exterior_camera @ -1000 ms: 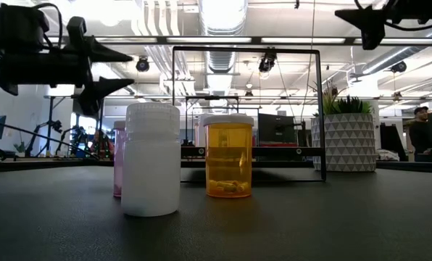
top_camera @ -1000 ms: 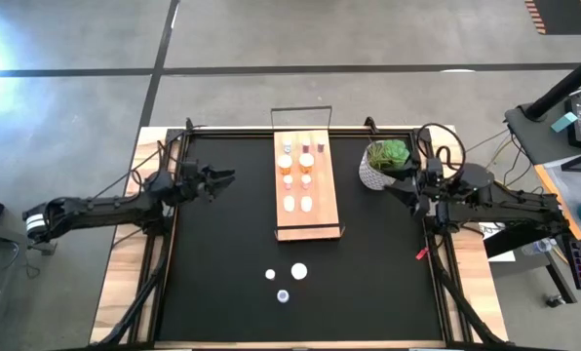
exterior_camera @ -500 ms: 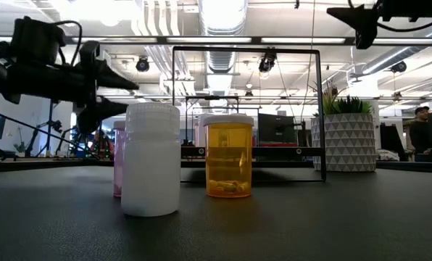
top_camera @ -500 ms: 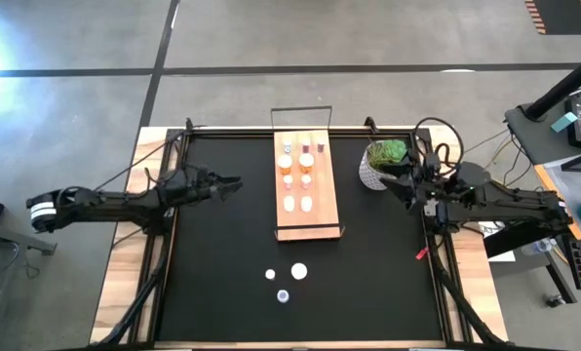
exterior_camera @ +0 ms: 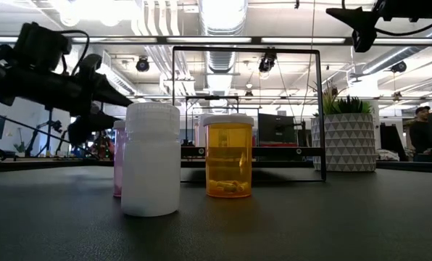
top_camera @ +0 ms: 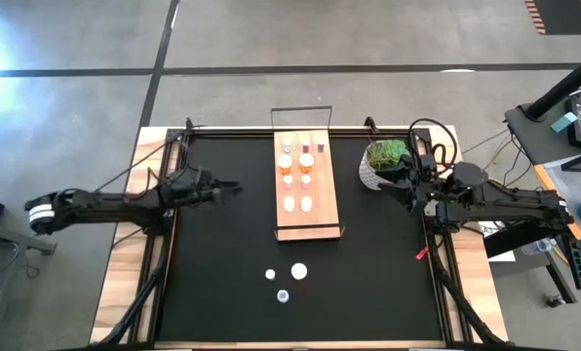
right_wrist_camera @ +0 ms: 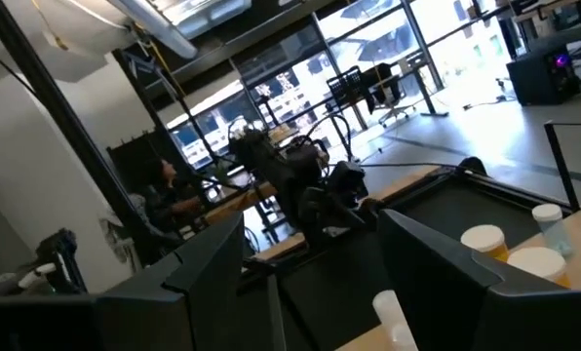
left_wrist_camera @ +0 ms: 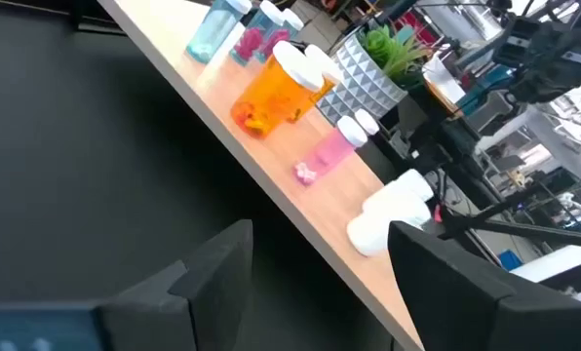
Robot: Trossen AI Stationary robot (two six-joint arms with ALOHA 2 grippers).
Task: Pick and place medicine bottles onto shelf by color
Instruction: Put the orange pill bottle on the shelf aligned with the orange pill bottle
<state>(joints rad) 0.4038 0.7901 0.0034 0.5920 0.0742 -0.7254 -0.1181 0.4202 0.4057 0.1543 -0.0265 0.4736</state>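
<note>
both arms hover empty at the mat's sides, three bottles loose in front of the shelf.

near the bottom centre of the high view three medicine bottles (top_camera: 285,281) stand apart on the black mat (top_camera: 213,273), with wide bare mat on either side; the low view alone shows them as a white bottle (exterior_camera: 151,159), an orange bottle (exterior_camera: 228,156) and a pink bottle (exterior_camera: 119,158) half hidden behind the white one. further up, the shelf (top_camera: 306,185) lies mid-frame carrying more bottles. the left gripper (top_camera: 230,188) hangs left of it, fingers parted, holding nothing; the right gripper (top_camera: 387,185) at right, also parted and empty, sits just beside the potted plant (top_camera: 384,162), which crowds that side.
</note>
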